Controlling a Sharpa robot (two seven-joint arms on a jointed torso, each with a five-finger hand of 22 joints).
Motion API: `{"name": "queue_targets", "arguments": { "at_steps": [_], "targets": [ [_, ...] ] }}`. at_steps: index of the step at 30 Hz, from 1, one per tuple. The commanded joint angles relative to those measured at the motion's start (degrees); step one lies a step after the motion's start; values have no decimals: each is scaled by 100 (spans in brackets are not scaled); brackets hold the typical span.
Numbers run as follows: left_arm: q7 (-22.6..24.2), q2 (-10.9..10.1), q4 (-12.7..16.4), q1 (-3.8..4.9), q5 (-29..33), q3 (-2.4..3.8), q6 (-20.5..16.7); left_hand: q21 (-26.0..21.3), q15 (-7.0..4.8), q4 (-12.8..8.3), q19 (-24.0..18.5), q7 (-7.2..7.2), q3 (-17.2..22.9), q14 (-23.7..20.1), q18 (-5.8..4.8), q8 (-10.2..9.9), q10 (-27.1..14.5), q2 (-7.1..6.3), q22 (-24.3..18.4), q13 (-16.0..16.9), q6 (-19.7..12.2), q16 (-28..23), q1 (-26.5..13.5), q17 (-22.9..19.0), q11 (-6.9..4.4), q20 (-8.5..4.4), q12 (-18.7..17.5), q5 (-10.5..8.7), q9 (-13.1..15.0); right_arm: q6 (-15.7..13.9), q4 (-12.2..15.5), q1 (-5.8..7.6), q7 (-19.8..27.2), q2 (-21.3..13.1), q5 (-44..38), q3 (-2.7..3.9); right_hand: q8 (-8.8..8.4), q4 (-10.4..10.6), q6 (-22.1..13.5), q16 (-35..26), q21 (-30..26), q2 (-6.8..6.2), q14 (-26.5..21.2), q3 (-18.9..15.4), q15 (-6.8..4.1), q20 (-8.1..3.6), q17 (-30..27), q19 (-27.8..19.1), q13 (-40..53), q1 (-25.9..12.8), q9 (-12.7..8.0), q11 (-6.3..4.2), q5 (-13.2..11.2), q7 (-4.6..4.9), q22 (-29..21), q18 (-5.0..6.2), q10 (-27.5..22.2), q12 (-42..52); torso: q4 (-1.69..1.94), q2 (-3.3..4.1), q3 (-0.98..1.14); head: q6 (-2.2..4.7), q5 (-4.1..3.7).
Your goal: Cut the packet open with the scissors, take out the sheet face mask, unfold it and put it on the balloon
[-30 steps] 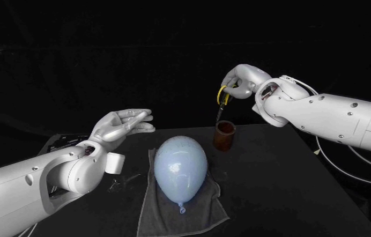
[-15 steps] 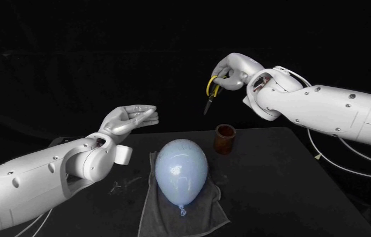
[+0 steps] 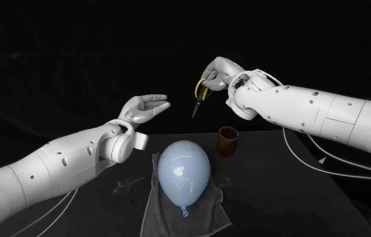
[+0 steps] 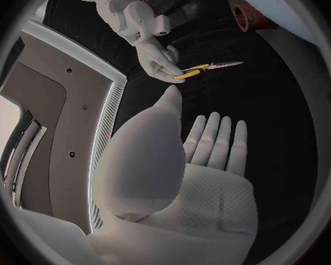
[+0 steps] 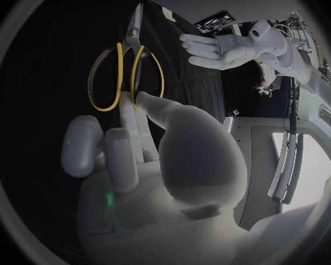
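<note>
Scissors point(image 3: 199, 94) rose higher in right hand point(image 3: 217, 73); left hand point(image 3: 145, 107) lowered.

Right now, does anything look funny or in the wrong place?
Nothing is spilled or broken. One thing looks odd: the right hand holds the scissors high in the air, blades pointing down, while the left hand is open and empty. The balloon lies neatly on its grey towel.

- Looking like a robot lab w/ studio setup: black backdrop point(image 3: 93, 22) hanging behind black table point(image 3: 309, 194).
- Cables point(image 3: 318, 161) trailing across table, beside white robot arm point(image 3: 309, 105).
</note>
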Motion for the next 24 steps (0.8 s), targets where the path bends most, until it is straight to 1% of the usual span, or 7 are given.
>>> {"name": "queue_targets", "arguments": {
  "at_steps": [1, 6, 12, 15, 18, 20, 24],
  "targets": [
    [-407, 165, -126, 43, -580, 10, -346, -136, 43, 81, -452, 292, -466, -355, -141, -87, -506, 80, -42, -17, -273, -76, -1, -122, -25, 10, -35, 11, -40, -66, -142, -13, -237, 158, 298, 4, 27, 1, 2, 15, -28, 56, 271, 49, -41, -9, -20, -27, 6, 15, 125, -251, 16, -17, -19, -20, 306, 25, 1, 3, 4, 22, 50],
    [-796, 401, -301, 71, -830, 11, -564, -199, 88, 96, -671, 267, -762, -475, -212, -138, -782, 122, -56, -32, -450, -81, 43, -172, -87, 13, -54, 12, -61, -81, -241, -28, -258, 328, 407, 3, 28, 0, 1, 16, -28, 55, 271, 50, -41, -10, -18, -27, 6, 15, 126, -251, 16, -17, -18, -20, 306, 25, 13, -2, 4, 14, 75],
    [-1126, 703, -594, 94, -975, 1, -607, -223, 120, 108, -736, 270, -924, -588, -223, -175, -984, 64, -60, -41, -575, -89, 39, -211, -89, 9, -62, 13, -77, -133, -248, -37, -299, 433, 461, 3, 30, -2, -1, 12, -33, 56, 269, 55, -41, -10, -28, -33, 6, 16, 130, -251, 16, -16, -27, -18, 307, 24, -8, -5, 6, 15, 100],
    [-1216, 809, -688, 97, -1002, -2, -600, -224, 98, 110, -727, 301, -954, -509, -208, -156, -913, 75, -57, -30, -527, -69, 35, -193, -61, 3, -45, 14, -62, -159, -237, -40, -312, 470, 481, 3, 33, -3, -4, 13, -33, 58, 270, 60, -42, -11, -27, -32, 6, 16, 133, -250, 15, -16, -27, -18, 308, 23, -6, -1, 7, 23, 105],
    [-1319, 930, -800, 100, -1019, -4, -600, -192, 34, 109, -602, 353, -977, -196, -159, -73, -638, 140, -38, -5, -319, 6, 9, -122, 14, 4, -3, 12, -3, -177, -208, -44, -313, 507, 503, 3, 36, -4, -6, 11, -38, 60, 268, 64, -42, -12, -35, -37, 6, 15, 137, -250, 15, -15, -35, -16, 310, 22, 3, 0, 12, 27, 101],
    [-1371, 1018, -886, 103, -1017, -5, -620, -166, 17, 102, -504, 364, -971, 22, -130, 10, -368, 209, -28, 13, -112, 54, -5, -76, 42, 3, 29, 12, 55, -170, -178, -46, -311, 528, 530, 4, 37, -5, -8, 9, -38, 61, 268, 67, -42, -12, -40, -38, 6, 14, 139, -250, 14, -15, -35, -16, 311, 22, -3, 0, 14, 36, 118],
    [-1371, 1125, -992, 106, -949, -6, -683, -107, -5, 90, -258, 358, -944, 343, -78, 87, -81, 336, -3, 26, 74, 128, 5, -9, 49, 0, 52, 10, 108, -153, -119, -50, -309, 541, 568, 4, 37, -5, -8, 9, -38, 61, 268, 67, -42, -12, -40, -38, 6, 14, 139, -250, 14, -15, -35, -16, 311, 22, -10, 1, 11, 42, 120]
  ]
}}
